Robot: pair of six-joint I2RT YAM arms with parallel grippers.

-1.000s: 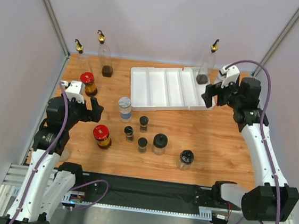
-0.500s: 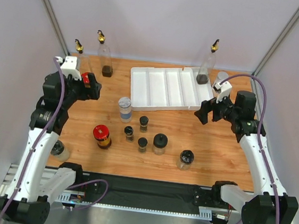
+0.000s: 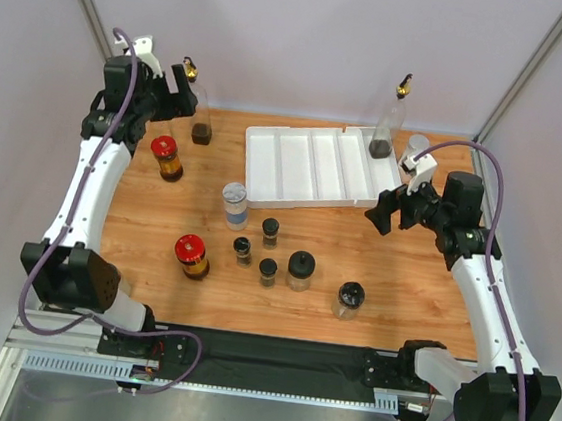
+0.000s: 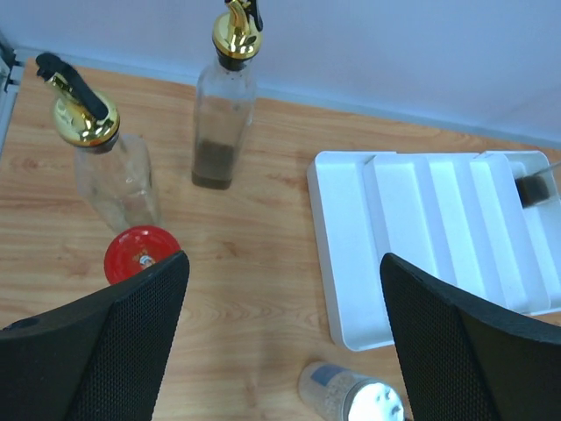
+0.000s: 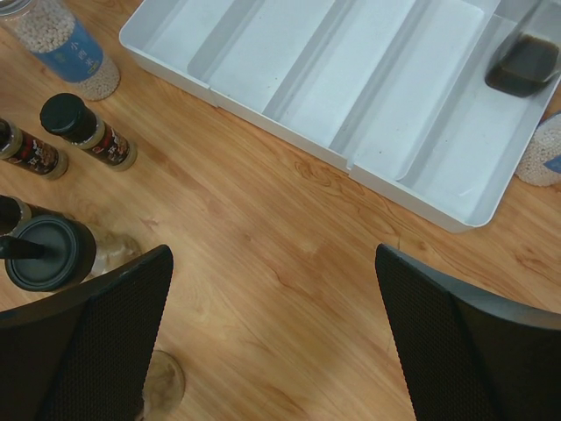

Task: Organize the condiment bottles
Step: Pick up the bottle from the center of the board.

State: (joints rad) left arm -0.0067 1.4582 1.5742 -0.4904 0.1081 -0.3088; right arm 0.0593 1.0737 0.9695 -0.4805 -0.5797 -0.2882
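- The left gripper (image 3: 175, 97) hung high over the far left corner of the wooden table (image 3: 415, 275). Its jaws were wide apart and nothing was between them.
- The right gripper (image 3: 386, 209) was also wide and empty, just beside the near right corner of the white divided plastic tray (image 3: 297, 157).
- Under the left gripper stood two tall clear bottles with gold spouts. The one with dark liquid (image 4: 221, 123) was near the back wall, and the almost empty one (image 4: 112, 175) was to its left, apart from it.
- A third such bottle (image 3: 384, 131) stood in the rightmost compartment of the tray.
- The other bottles were on the bare wood:
  - a red-capped amber jar (image 3: 166, 156) near the two tall bottles, and a second one (image 3: 192, 254) closer to the front;
  - a grey-lidded clear jar (image 3: 233, 204) near the tray's left corner, and another (image 3: 415, 146) just to the right of the tray's right end;
  - a loose group of black-lidded jars (image 3: 301, 268) in the middle.
- All of them stood upright, with the long axis vertical. The gold spouts leaned to one side at the top.
- They looked to me like glass: stiff, smooth, probably slippery, and easy to break.
- The tall bottles held little liquid, so I judged them light. They are narrow at the base, so they would tip easily.
- I would grip a tall bottle across its straight body below the shoulder, never at the neck or spout.
- A short jar I would grip around the body, under the lid.
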